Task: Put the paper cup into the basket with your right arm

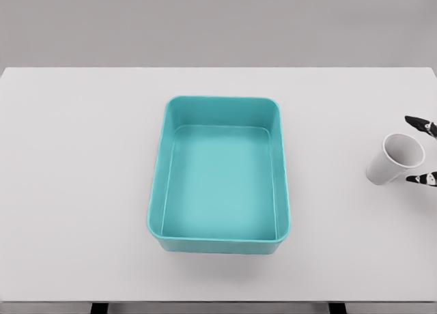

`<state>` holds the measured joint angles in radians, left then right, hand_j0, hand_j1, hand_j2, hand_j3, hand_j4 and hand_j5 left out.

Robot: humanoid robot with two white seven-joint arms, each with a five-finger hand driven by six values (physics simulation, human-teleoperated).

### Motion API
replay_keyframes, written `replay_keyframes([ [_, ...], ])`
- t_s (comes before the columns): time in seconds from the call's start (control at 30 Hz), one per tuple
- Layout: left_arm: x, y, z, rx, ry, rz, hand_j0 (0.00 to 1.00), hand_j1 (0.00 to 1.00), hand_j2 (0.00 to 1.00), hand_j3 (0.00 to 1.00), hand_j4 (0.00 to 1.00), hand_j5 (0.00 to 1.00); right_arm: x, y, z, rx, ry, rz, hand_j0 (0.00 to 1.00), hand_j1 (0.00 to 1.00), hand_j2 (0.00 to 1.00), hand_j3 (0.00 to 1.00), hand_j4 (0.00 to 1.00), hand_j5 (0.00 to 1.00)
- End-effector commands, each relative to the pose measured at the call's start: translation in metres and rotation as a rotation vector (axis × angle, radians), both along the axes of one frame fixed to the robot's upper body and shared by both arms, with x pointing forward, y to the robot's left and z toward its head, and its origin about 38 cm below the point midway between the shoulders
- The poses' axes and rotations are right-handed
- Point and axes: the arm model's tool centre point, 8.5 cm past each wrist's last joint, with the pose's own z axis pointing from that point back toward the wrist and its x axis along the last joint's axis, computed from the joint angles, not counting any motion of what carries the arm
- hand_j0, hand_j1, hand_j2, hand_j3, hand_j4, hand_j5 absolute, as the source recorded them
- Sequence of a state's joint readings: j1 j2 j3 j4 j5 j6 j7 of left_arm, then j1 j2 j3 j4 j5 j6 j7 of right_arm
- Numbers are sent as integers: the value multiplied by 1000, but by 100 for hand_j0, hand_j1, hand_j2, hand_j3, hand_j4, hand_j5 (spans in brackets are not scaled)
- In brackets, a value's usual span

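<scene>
Right hand, fingertips spread around tilted white paper cup at right edge; should close firmly before lifting toward empty teal plastic basket, centre

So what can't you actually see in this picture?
- Right hand: head view, only two dark fingertips show beside the paper cup; the right edge cuts off the rest, so a grasp can't be confirmed.
- Left arm: out of view.
- Basket: near wall's inner face is mostly hidden by the angle.

Right robot hand, fingertips spread
</scene>
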<state>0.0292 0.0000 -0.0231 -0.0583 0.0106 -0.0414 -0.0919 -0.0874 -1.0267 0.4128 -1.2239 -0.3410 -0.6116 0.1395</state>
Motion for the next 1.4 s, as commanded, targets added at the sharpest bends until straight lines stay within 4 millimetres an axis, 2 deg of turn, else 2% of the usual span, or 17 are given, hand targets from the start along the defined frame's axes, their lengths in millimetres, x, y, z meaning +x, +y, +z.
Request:
replay_keyframes([
  [0.0, 0, 0, 0, 0, 0, 0, 100, 100, 100, 100, 100, 100, -1, 2, -4, 9, 7, -3, 100, 100, 100, 100, 100, 100],
  [0.2, 0, 0, 0, 0, 0, 0, 100, 100, 100, 100, 100, 100, -3, 9, -15, 26, 26, 5, 100, 100, 100, 100, 100, 100],
  [0.9, 0, 0, 0, 0, -2, 0, 100, 100, 100, 100, 100, 100, 2, 21, -19, 56, 4, 3, 100, 100, 100, 100, 100, 100],
  [0.97, -1, 0, 0, 0, 2, 0, 100, 100, 100, 100, 100, 100, 1, 27, -25, 73, 7, 8, 100, 100, 100, 100, 100, 100],
  [1.37, -1, 0, 0, 0, 2, 0, 100, 100, 100, 100, 100, 100, 7, 39, -27, 89, 2, 29, 100, 100, 100, 100, 100, 100],
])
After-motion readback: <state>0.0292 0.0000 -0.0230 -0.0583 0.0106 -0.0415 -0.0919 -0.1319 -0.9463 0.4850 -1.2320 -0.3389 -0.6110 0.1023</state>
